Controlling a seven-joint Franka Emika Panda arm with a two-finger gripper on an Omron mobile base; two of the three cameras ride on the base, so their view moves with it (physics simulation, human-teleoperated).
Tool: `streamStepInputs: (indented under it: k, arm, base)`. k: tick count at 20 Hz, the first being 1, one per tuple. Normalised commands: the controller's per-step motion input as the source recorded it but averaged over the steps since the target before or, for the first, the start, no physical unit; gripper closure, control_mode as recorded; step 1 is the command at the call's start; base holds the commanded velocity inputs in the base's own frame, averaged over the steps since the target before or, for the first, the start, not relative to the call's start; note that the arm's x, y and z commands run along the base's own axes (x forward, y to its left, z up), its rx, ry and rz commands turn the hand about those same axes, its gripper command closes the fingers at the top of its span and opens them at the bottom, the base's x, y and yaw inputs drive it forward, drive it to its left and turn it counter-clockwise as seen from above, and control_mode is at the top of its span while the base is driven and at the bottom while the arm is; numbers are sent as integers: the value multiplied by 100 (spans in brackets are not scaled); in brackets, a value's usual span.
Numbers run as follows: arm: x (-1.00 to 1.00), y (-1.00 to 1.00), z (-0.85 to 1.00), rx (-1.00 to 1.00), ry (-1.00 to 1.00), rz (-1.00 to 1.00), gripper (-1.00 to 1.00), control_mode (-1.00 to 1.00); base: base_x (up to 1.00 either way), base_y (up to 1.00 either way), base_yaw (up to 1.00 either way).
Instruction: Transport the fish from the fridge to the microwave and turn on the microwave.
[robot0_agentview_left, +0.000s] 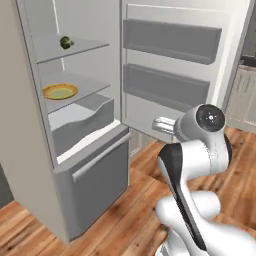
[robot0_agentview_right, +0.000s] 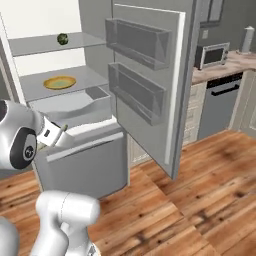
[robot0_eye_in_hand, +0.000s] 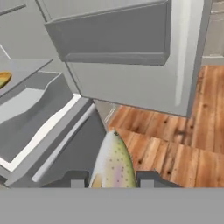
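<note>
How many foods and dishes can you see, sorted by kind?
Fish: 1, held between the tool's tips
Round green vegetable: 1, on the top shelf of the fridge
Yellow-orange plate: 1, on the shelf below
Total: 3

A kitchen: open fridge (robot0_agentview_left: 75, 100), microwave (robot0_agentview_right: 212, 55) on counter (robot0_agentview_right: 225, 67).

Fridge (robot0_agentview_left: 35, 165) before me, door swung open. Top shelf (robot0_agentview_left: 75, 49): round green vegetable (robot0_agentview_left: 65, 42) near middle. Middle shelf (robot0_agentview_left: 87, 86): yellow plate (robot0_agentview_left: 60, 91) toward left edge. Clear drawer (robot0_agentview_left: 85, 122) below shelves. Wooden floor (robot0_agentview_right: 200, 190) underneath.
</note>
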Motion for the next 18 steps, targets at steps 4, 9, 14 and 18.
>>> streamStepInputs:
  k: [4, 9, 14, 18]
  arm:
    - [0, 0, 0, 0, 0, 0, 100, 100]
    - [0, 0, 0, 0, 0, 0, 100, 100]
    - [0, 0, 0, 0, 0, 0, 100, 100]
    - [0, 0, 0, 0, 0, 0, 100, 100]
  base:
    - [-33, 10, -57]
    - [-19, 0, -51]
    - [-2, -1, -41]
    - [2, -14, -22]
